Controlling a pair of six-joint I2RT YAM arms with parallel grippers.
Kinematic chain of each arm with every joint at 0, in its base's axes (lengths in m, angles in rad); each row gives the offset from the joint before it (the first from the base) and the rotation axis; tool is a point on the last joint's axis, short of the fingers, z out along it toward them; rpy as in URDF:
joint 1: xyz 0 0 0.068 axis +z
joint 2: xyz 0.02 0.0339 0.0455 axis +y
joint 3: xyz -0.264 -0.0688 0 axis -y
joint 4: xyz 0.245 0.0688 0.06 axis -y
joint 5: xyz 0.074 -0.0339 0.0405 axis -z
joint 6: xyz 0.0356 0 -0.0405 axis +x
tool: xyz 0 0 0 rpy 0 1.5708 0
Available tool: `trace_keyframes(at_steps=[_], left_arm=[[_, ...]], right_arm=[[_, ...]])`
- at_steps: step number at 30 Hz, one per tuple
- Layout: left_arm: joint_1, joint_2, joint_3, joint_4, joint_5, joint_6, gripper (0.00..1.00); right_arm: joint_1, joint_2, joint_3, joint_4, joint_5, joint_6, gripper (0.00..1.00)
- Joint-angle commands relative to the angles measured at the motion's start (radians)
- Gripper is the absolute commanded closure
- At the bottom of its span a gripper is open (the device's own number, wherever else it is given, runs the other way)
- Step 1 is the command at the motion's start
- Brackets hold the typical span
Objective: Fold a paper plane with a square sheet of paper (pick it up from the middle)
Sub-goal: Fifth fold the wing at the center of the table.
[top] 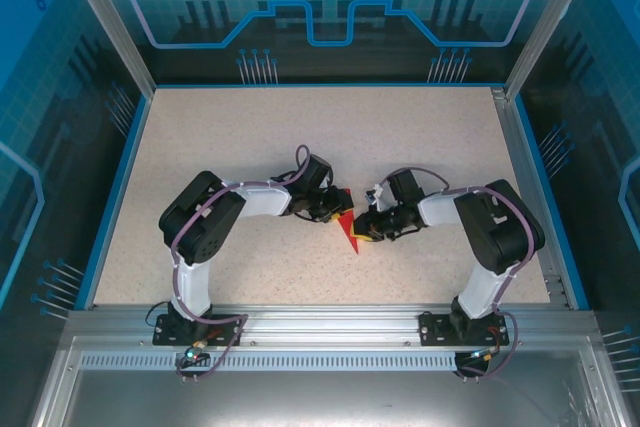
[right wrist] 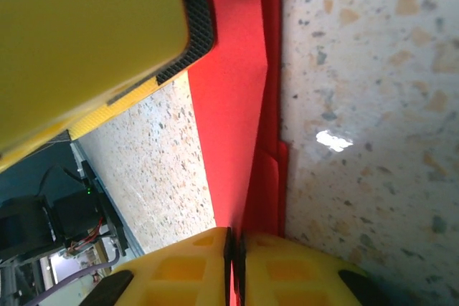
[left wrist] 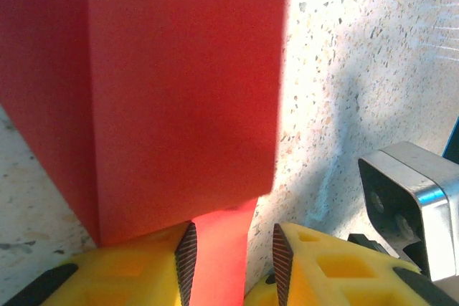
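**Two claws, one red sheet, mid-worktop**

We start with the one worktop [top: 200, 127]. It's a pale, speckled, stone-look slab, rectangular, with a blue rim on all but the near side.

On it, two arms. The left arm [top: 205, 222] and the right arm [top: 495, 227] are both glossy black and white shells with purple cables looped along them. They rise from the near edge and bend inward until they almost meet.

Two grippers next, each with chunky yellow fingers faced in black ribbed pads. The left gripper [top: 330, 209] sits just beside the right gripper [top: 368, 230], nose to nose.

And one folded red paper sheet [top: 349, 235]. It's thin, matte and plain, pinched by the right gripper about midway across the worktop and closer to the near edge than the far one. From above it tapers to a sharp point aimed at the near edge.

On the left wrist camera, the paper [left wrist: 179, 105] shows a flat panel with a straight upright crease. The left gripper [left wrist: 231, 249] has its jaws standing apart. A red strip runs through the gap, against one pad [left wrist: 186, 252] and short of the other. A grey metal block [left wrist: 409, 206] with rounded corners sits at the right.

On the right wrist camera, the right gripper [right wrist: 234, 263] is clenched tight on the paper's [right wrist: 229, 105] edge, which shows layered folds.
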Motion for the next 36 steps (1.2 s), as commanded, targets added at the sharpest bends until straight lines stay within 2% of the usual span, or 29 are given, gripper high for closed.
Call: trace_keyframes(at_steps=[1,7,19,27,36], left_arm=[[-0.002,-0.001,0.001,-0.105,-0.038,0.036,0.63],[-0.003,0.0,0.004,-0.112,-0.037,0.038,0.63],[-0.003,-0.005,0.004,-0.116,-0.037,0.038,0.63],[-0.003,-0.005,0.007,-0.12,-0.04,0.04,0.63],[-0.003,-0.005,0.011,-0.124,-0.038,0.039,0.63]], right_arm=[[0.031,-0.011,-0.004,-0.13,0.042,-0.017,0.86],[0.048,-0.049,0.009,-0.154,0.03,-0.02,0.84],[0.05,-0.017,-0.007,-0.21,0.102,-0.021,0.93],[0.05,-0.056,-0.008,-0.246,0.109,-0.032,0.88],[0.054,-0.075,0.001,-0.264,0.1,-0.038,0.87]])
